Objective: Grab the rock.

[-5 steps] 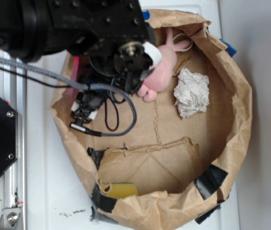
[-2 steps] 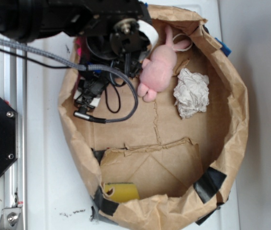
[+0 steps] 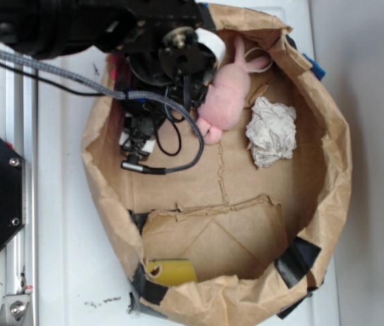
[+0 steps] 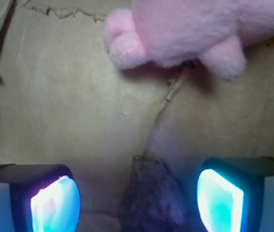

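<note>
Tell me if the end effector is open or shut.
Open: in the wrist view the end effector shows both fingers apart, with the rock lying between them, ungripped.

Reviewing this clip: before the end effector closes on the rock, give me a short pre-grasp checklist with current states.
1. End effector open: ok, both pads apart.
2. Rock between the fingers: ok in the wrist view, sitting nearer the right-hand pad.
3. Pink plush toy clear of the closing path: ok, it lies beyond the rock.
4. Crumpled paper ball out of the way: ok, off to the side in the paper bag.
5. Fingers low enough around the rock: cannot tell.
6. Rock seen in the exterior view: not ok, the arm hides it.
</note>
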### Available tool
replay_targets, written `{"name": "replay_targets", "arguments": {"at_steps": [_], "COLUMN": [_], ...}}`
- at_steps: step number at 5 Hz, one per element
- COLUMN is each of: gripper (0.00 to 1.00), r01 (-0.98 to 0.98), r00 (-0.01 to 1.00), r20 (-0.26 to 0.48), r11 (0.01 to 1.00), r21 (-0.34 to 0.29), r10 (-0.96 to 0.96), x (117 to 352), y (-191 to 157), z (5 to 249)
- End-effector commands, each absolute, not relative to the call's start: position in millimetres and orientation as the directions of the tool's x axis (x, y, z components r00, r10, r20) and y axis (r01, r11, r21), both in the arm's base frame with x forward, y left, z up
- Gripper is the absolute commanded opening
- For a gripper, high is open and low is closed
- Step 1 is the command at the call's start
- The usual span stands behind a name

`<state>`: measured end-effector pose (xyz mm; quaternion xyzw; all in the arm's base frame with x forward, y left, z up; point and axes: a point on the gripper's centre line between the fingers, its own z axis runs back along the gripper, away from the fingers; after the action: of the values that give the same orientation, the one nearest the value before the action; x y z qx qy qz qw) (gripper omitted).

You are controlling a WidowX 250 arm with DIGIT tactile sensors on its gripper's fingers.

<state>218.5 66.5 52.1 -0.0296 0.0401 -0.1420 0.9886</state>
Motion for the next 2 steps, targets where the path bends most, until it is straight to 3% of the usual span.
{"name": "replay_targets", "arguments": {"at_steps": [1,2], "gripper": [1.00,1.00], "r01": [0.258,0.280], "r00": [0.964,0.955], "r20": [-0.062,-0.099], "r11": [0.966,0.960], "r21": [-0.028,-0.006], "r10": [-0.259,-0.279], "x": [222.2,220.1], "y": [63.9,60.8], "z": [40.7,26.6]}}
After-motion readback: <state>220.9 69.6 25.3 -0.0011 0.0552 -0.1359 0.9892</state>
